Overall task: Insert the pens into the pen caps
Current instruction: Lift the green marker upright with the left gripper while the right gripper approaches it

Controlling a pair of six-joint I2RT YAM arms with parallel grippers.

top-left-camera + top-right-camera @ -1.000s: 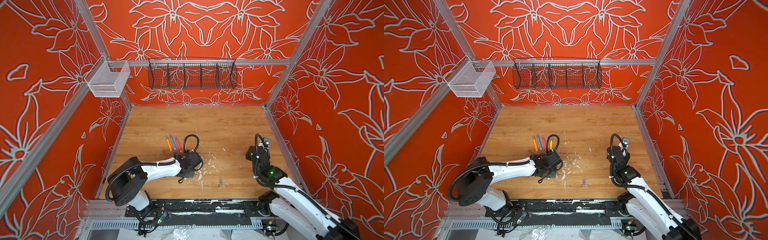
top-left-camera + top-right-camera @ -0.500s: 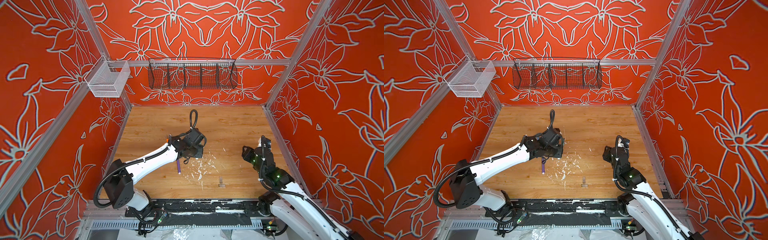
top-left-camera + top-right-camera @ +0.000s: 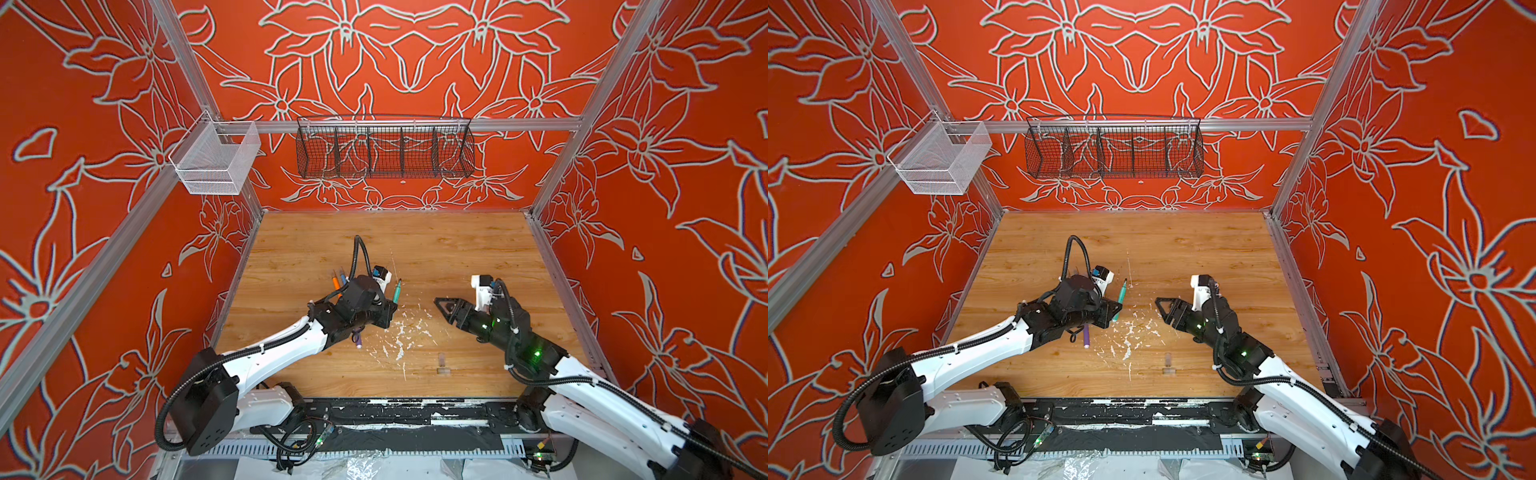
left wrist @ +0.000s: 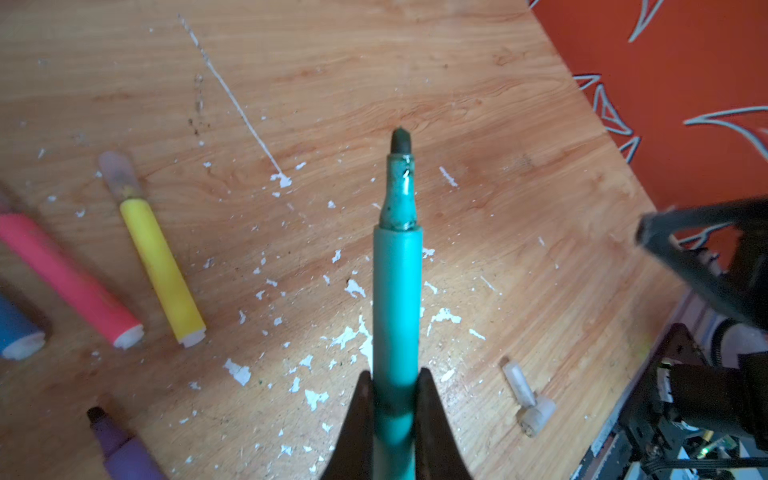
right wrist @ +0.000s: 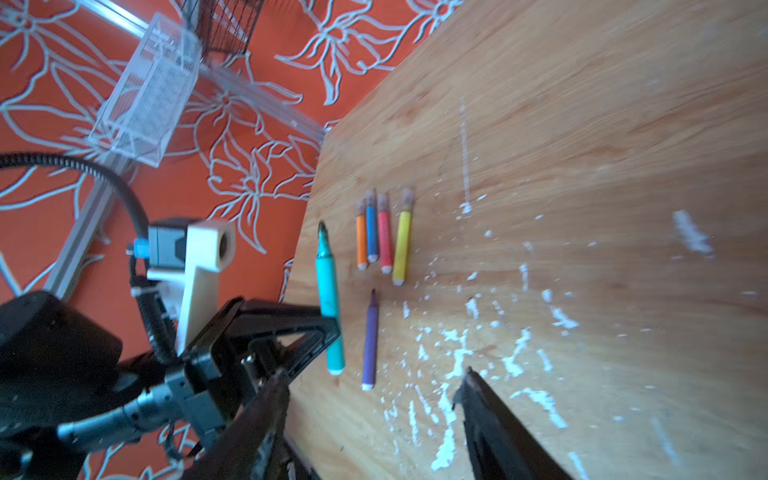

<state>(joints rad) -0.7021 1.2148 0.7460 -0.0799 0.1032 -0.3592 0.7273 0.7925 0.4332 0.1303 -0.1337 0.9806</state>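
My left gripper (image 4: 395, 376) is shut on the barrel of an uncapped green pen (image 4: 397, 291), held above the table with its dark tip pointing away; both show in both top views, the gripper (image 3: 392, 307) and the pen (image 3: 397, 289). My right gripper (image 5: 374, 374) stands open and empty, pointing toward the left gripper (image 3: 440, 303). An uncapped purple pen (image 5: 370, 340) lies below the left gripper. Yellow (image 5: 402, 245), pink (image 5: 384, 239), blue (image 5: 371, 232) and orange (image 5: 361, 241) pens lie side by side with clear caps on. Two loose pen caps (image 4: 517, 380) (image 4: 538, 415) lie together near the front (image 3: 441, 363).
White flecks of debris (image 3: 401, 332) are scattered over the middle of the wooden table (image 3: 478, 249). A black wire basket (image 3: 384, 149) hangs on the back wall and a white mesh basket (image 3: 216, 160) on the left rail.
My left gripper rose from the table with the green pen, uncovering the purple pen. My right gripper swung left toward it and its jaws widened.
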